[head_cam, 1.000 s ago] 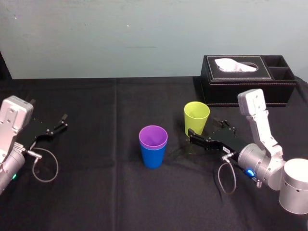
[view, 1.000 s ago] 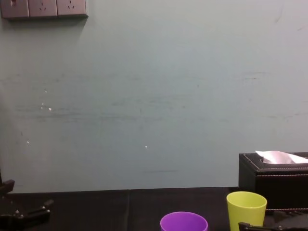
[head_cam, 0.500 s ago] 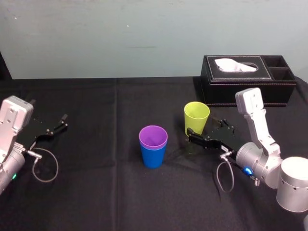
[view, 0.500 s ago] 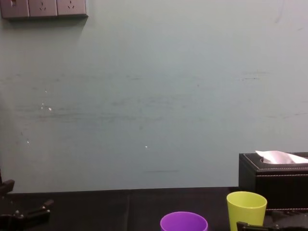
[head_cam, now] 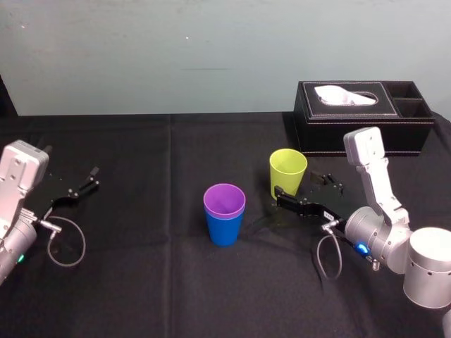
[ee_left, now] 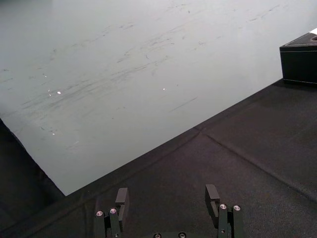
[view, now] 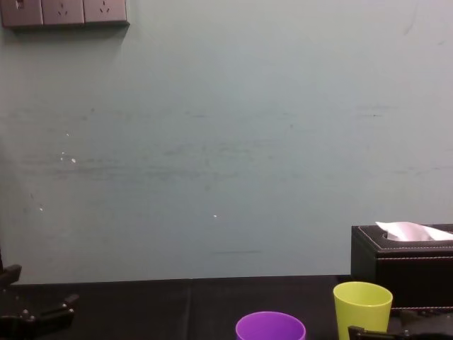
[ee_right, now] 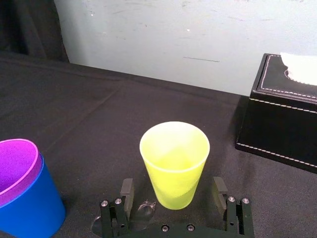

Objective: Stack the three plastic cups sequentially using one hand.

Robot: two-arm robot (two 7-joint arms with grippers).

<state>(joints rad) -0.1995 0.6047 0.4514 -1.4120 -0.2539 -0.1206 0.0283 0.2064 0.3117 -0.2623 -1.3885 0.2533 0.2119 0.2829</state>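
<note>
**Right arm, approach to the last cup.** Over the past second my right gripper (ee_right: 173, 189) has crept forward along the cloth toward the yellow-green cup (head_cam: 287, 172), which has not moved. In the right wrist view my jaws now stand spread, one on each side of the cup's lower body, with a gap at both sides; I grip nothing yet. The cup stands upright, right of centre on the table and just in front of the tissue box (head_cam: 363, 116).

**State of the task.** The purple cup (head_cam: 224, 199) already sits nested in the blue cup (head_cam: 225, 229) at the middle of the table, to the left of the yellow-green one and clear of it. I judge two of the three cups as stacked. The small advance puts me in place to close on the third, lift it and lower it into the purple rim. The closing must be gentle, since a thin tapered wall may flex or slip upward.

**Left arm.** My left gripper (ee_left: 167, 194) lies parked at the table's left edge, jaws apart and empty.

**Surface and room.** A black cloth (head_cam: 141, 282) covers the table, with a faint crease running back from centre. Behind it rises a pale, scuffed wall (view: 212, 142) with a row of sockets (view: 64, 10) high on the left. A white tissue (head_cam: 345, 95) pokes from the box.
</note>
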